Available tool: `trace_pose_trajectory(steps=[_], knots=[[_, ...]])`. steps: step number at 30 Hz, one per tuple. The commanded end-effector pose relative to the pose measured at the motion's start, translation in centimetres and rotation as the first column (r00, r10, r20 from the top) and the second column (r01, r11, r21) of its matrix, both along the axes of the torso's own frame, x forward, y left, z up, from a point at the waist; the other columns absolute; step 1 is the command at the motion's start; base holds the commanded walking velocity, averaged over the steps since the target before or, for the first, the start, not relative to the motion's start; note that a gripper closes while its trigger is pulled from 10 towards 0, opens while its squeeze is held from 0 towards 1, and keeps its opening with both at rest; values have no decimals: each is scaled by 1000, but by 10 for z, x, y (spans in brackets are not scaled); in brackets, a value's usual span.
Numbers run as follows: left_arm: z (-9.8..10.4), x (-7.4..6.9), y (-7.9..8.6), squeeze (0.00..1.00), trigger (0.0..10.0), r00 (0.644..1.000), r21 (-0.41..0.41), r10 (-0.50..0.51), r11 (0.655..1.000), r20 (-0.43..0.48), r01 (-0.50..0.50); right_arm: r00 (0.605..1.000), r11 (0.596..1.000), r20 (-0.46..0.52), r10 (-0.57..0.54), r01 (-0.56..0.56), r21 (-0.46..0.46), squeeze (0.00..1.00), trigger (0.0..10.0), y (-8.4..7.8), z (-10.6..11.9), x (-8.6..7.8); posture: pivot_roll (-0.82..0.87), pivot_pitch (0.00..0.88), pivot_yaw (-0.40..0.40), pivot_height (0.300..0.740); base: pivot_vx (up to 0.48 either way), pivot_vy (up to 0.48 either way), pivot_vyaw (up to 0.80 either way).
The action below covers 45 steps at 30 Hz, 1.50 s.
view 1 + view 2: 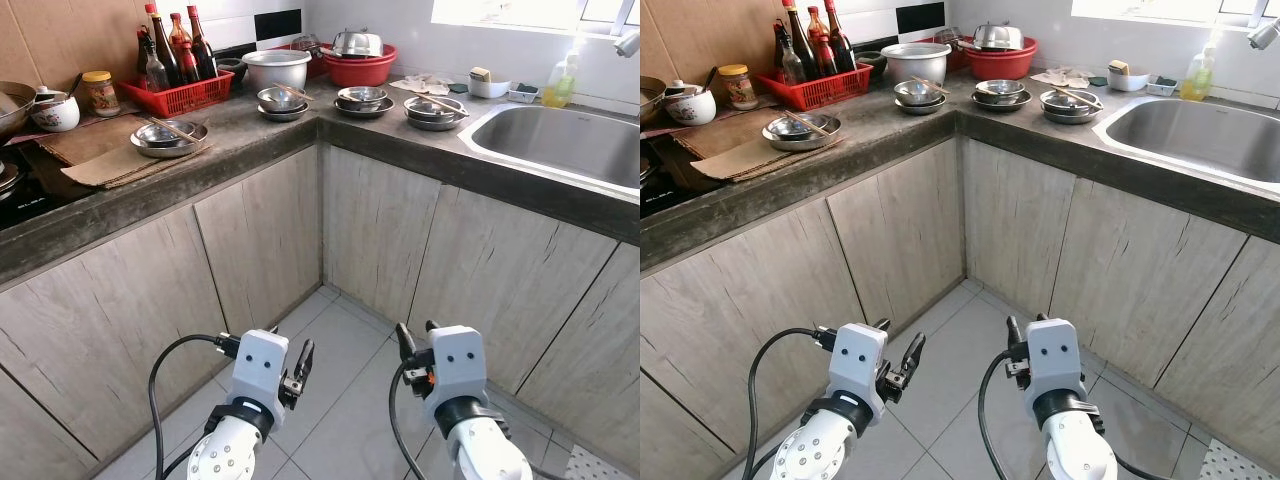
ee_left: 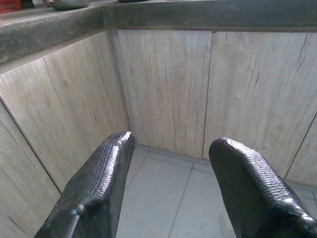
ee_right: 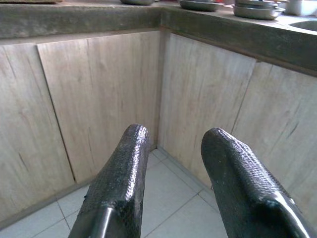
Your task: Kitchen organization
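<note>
Both pincers, left pincer (image 2: 171,183) and right pincer (image 3: 173,181), hang released below the cluttered corner counter (image 1: 300,135).

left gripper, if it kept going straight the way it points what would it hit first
Probably the wooden cabinet doors in the corner under the counter. The left gripper is open, held low over the tiled floor, with nothing between it and the doors; depth is uncertain.

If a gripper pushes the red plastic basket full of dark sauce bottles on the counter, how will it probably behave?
The red plastic basket probably feels heavy, since several tall dark sauce bottles stand in it. Those bottles stand upright and rise well above the low rim, so a quick push may tip them. The basket sits flat on the grey stone counter, so it would likely slide, not roll.
</note>
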<state>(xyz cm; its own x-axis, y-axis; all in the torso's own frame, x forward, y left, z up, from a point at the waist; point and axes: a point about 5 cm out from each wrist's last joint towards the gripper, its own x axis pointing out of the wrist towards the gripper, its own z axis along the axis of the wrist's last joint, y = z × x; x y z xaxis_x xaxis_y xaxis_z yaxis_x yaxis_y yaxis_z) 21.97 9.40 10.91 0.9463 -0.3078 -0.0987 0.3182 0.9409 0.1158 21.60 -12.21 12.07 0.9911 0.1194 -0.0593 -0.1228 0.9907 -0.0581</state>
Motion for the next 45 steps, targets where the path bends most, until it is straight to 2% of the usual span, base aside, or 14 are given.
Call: trace_pose_trajectory(steps=[1,30,45], knots=[[5,0,1,0,10000,1000,5,3,1000,25,-3,1000,1000,8,15,-15,11,0,10000,2,2,1,127,0,0,740,266,0,0],[2,-2,-2,0,10000,1000,11,-15,1000,21,14,999,998,23,41,-42,45,0,10000,6,3,4,131,0,2,740,391,0,0],[4,-1,-1,0,10000,1000,12,-10,1000,24,10,998,998,37,45,-47,48,0,10000,10,6,9,136,0,-2,740,460,0,800]])
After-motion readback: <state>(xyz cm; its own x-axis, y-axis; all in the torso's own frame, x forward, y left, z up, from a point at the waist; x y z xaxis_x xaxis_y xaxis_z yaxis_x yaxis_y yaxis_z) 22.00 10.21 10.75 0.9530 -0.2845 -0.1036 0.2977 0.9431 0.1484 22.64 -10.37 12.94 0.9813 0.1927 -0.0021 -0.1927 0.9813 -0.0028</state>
